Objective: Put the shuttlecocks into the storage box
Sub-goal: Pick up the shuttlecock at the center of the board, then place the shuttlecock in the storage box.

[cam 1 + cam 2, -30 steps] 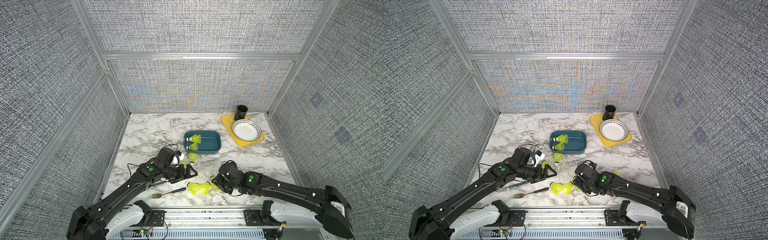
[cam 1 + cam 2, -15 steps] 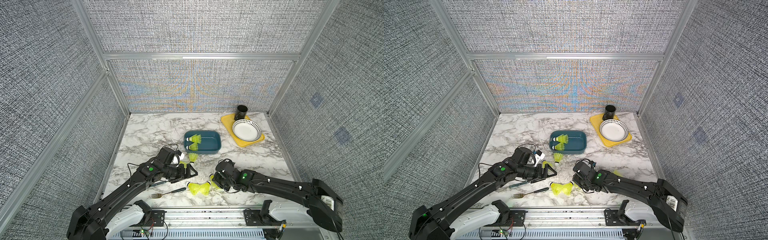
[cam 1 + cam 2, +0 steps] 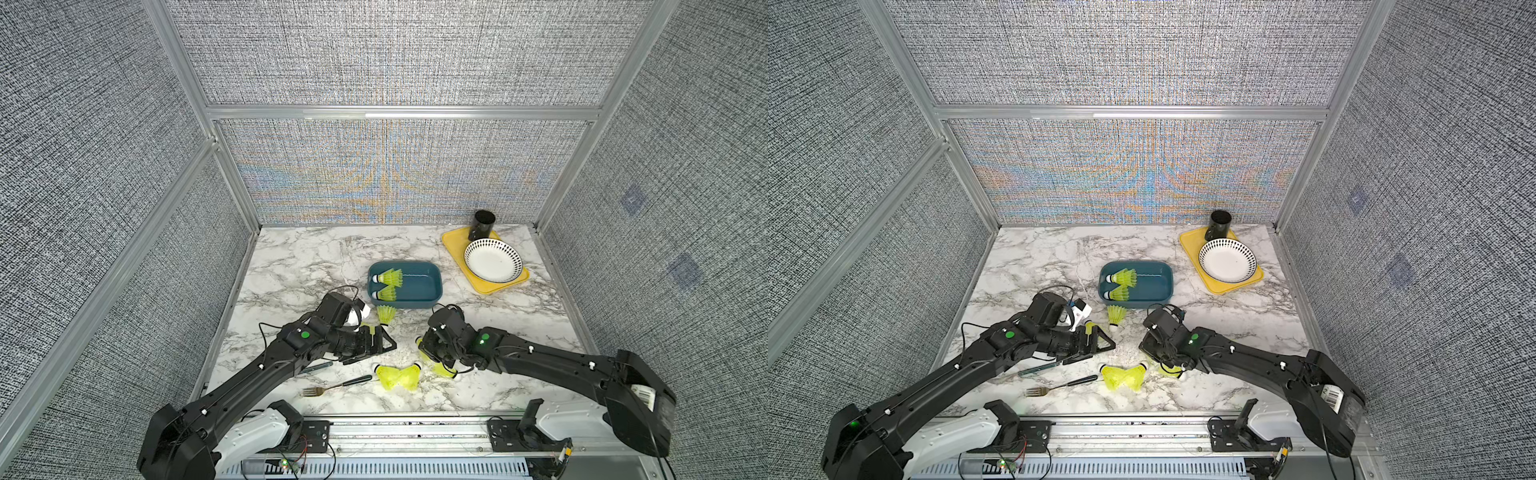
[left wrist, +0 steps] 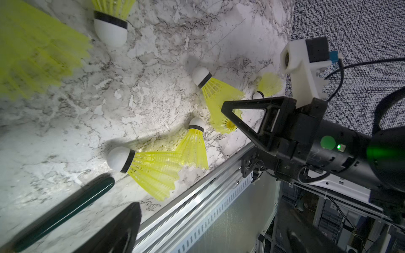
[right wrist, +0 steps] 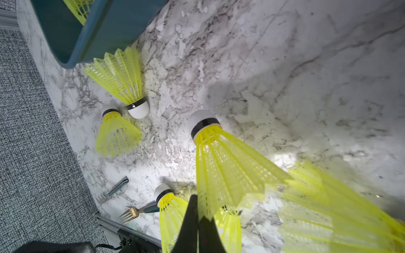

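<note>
The teal storage box (image 3: 422, 286) stands mid-table and holds two yellow-green shuttlecocks (image 3: 390, 276). Another shuttlecock (image 3: 385, 314) lies just in front of the box, and two more (image 3: 399, 376) lie skirt to skirt near the front edge. My right gripper (image 5: 199, 208) is shut on the skirt rim of a shuttlecock (image 5: 219, 157) whose white tip points away from it. In a top view this right gripper (image 3: 428, 353) is low over the table. My left gripper (image 3: 380, 340) stands open with nothing between its fingers, left of it.
A yellow tray (image 3: 455, 245) at the back right carries a dotted white bowl (image 3: 492, 261) and a black cup (image 3: 483, 224). A fork (image 3: 332, 386) and a dark-handled utensil (image 3: 318, 366) lie front left. The metal rail borders the front edge.
My right gripper has closed onto the shuttlecock's skirt and its arm has shifted slightly left. The left arm has not moved.
</note>
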Motion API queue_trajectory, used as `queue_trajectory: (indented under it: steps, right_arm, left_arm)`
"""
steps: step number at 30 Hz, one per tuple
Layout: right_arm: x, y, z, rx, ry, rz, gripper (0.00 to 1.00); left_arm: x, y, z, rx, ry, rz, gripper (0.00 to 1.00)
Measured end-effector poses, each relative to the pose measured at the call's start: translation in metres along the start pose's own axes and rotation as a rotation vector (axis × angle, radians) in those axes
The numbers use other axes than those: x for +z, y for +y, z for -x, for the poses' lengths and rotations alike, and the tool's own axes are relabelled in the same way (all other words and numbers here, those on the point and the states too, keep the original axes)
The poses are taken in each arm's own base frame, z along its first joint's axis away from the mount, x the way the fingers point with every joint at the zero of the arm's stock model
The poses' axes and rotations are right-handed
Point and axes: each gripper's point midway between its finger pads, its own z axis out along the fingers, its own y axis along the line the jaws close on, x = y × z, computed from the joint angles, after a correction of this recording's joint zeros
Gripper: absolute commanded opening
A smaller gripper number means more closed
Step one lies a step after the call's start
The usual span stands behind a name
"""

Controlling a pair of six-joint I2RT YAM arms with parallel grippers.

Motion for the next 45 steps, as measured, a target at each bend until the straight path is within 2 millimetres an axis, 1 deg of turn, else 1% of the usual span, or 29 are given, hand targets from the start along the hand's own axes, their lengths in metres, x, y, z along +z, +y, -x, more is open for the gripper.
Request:
queue_trajectory:
  steps: [5,8,10,15,18,21,23,28,31,34,36,41,45]
  right_arm:
    - [-0.005,0.016,0.007,-0.048,-0.004,0.026,0.0]
    - [-0.012,0.035,0.014,-0.079,-0.018,0.06,0.0]
    - [-0.016,0.043,0.018,-0.097,-0.027,0.077,0.0]
    - [-0.022,0.049,0.026,-0.132,-0.033,0.072,0.0]
    - [-0.03,0.056,0.035,-0.153,-0.05,0.079,0.0]
    - [-0.038,0.064,0.049,-0.174,-0.068,0.091,0.0]
    - [-0.044,0.069,0.064,-0.19,-0.094,0.094,0.0]
    - [-0.056,0.077,0.095,-0.252,-0.129,0.11,0.0]
    - [-0.06,0.078,0.113,-0.297,-0.131,0.116,0.0]
    - [-0.059,0.077,0.126,-0.348,-0.115,0.117,0.0]
    - [-0.055,0.079,0.13,-0.384,-0.092,0.12,0.0]
    - [-0.034,0.079,0.139,-0.474,0.003,0.109,0.0]
    - [-0.018,0.082,0.143,-0.555,0.052,0.089,0.0]
  left_arm:
    - [0.001,0.0,0.005,0.002,-0.014,0.009,1.0]
    - [0.002,-0.003,0.011,0.006,-0.027,0.011,1.0]
    - [0.002,-0.006,0.015,0.01,-0.032,0.01,1.0]
    - [0.003,-0.014,0.028,0.018,-0.055,0.017,1.0]
    - [0.002,-0.018,0.035,0.022,-0.07,0.019,1.0]
    - [0.001,-0.021,0.042,0.02,-0.093,0.023,1.0]
    - [0.001,-0.024,0.048,0.019,-0.108,0.023,1.0]
    - [-0.001,-0.031,0.07,-0.005,-0.151,0.021,1.0]
    - [-0.005,-0.035,0.086,-0.022,-0.185,0.01,1.0]
    - [-0.008,-0.031,0.099,-0.06,-0.214,0.006,1.0]
    - [-0.009,-0.028,0.107,-0.091,-0.23,0.005,1.0]
    - [-0.012,-0.025,0.125,-0.123,-0.26,0.015,1.0]
    - [-0.01,-0.019,0.133,-0.144,-0.267,0.041,1.0]
